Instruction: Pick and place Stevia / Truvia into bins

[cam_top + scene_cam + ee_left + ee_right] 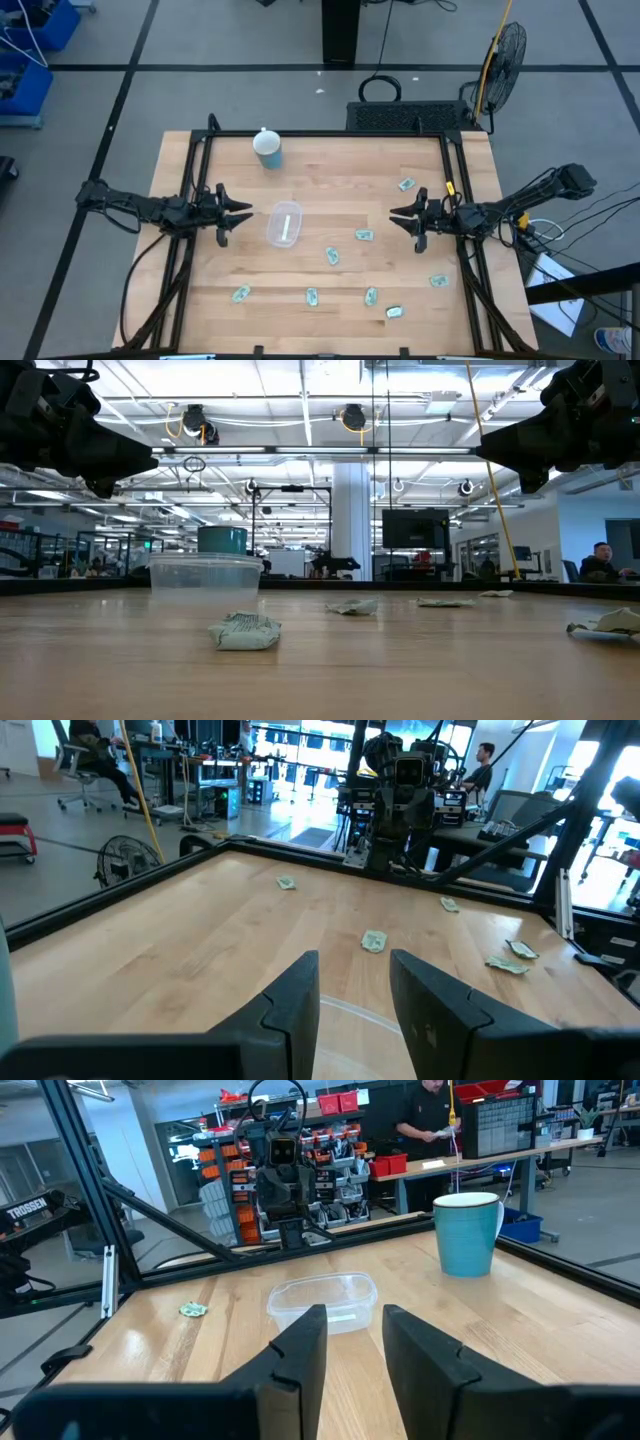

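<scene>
Several small pale green and white sachets [364,235] lie flat and scattered over the table's right and near parts. In the low view the closest one [245,631] looks crumpled. The clear shallow container [284,223] sits on the table near the middle, and a pale strip shows inside it. My left gripper [243,213] hovers open just left of the container, above the table. My right gripper [397,217] hovers open toward the table's right, facing the container [322,1300]. In the wrist views both grippers, left [355,980] and right [355,1330], show a gap between the fingers with nothing in it.
A light blue cup with a white inside [268,149] stands near the far edge, behind the container. A black frame runs along the table's left, right and far edges [330,133]. The container lies between the grippers. People work at benches in the room beyond [425,1120].
</scene>
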You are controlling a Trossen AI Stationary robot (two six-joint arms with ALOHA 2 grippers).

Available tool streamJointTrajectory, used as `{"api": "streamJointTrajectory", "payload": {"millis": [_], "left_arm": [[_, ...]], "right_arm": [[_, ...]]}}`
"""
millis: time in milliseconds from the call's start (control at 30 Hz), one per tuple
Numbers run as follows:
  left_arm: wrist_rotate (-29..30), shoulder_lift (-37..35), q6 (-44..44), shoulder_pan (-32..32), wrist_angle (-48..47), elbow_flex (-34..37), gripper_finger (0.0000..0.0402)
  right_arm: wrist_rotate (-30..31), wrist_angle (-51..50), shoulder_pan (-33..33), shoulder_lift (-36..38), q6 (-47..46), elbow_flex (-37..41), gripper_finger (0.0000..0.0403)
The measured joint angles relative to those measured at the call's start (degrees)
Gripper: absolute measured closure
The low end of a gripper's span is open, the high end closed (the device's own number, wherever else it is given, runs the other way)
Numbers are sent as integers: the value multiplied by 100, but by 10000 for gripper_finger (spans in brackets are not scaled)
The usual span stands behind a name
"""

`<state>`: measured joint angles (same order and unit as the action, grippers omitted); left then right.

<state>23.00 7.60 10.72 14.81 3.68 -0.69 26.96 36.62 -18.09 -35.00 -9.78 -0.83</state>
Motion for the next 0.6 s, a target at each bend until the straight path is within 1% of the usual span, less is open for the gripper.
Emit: {"api": "streamJointTrajectory", "payload": {"millis": [167, 333, 533, 600], "left_arm": [[58, 2, -149, -5, -2, 0, 272], [400, 0, -1084, -5, 4, 0, 272], [126, 0, -1806, -5, 34, 1, 272], [102, 2, -1954, -5, 154, 11, 272]], "right_arm": [[-2, 4, -2, 1, 0, 1, 309], [0, 31, -2, 1, 29, -1, 309], [-2, -276, -1, -1, 454, 0, 309], [-15, -369, -2, -1, 447, 1, 309]]}}
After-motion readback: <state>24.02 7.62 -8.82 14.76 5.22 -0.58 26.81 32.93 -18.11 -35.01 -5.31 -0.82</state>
